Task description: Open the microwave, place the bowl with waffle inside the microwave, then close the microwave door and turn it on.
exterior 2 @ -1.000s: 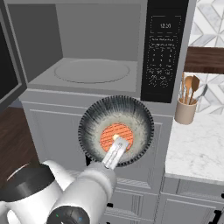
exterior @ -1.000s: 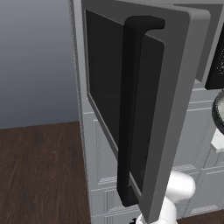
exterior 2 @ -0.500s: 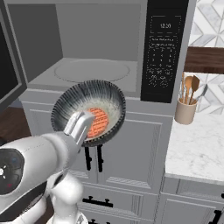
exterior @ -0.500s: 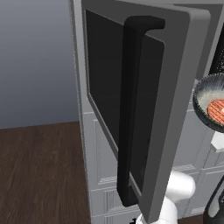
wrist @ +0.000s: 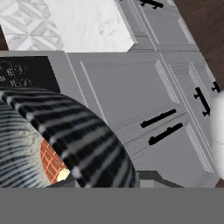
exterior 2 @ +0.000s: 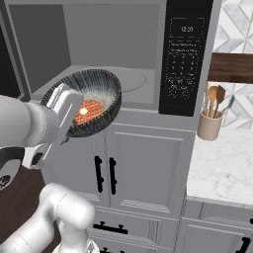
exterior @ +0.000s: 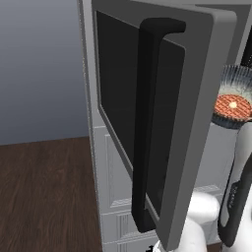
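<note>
Two views: door handle (exterior: 147, 123) left, control panel (exterior 2: 185, 59) right.

Grey cabinets (exterior 2: 143, 168), marble counter (exterior 2: 222, 163), wood floor (exterior: 44, 197)

Matt ribbed bowl (exterior 2: 101, 94), marble counter (exterior 2: 222, 163)
</note>
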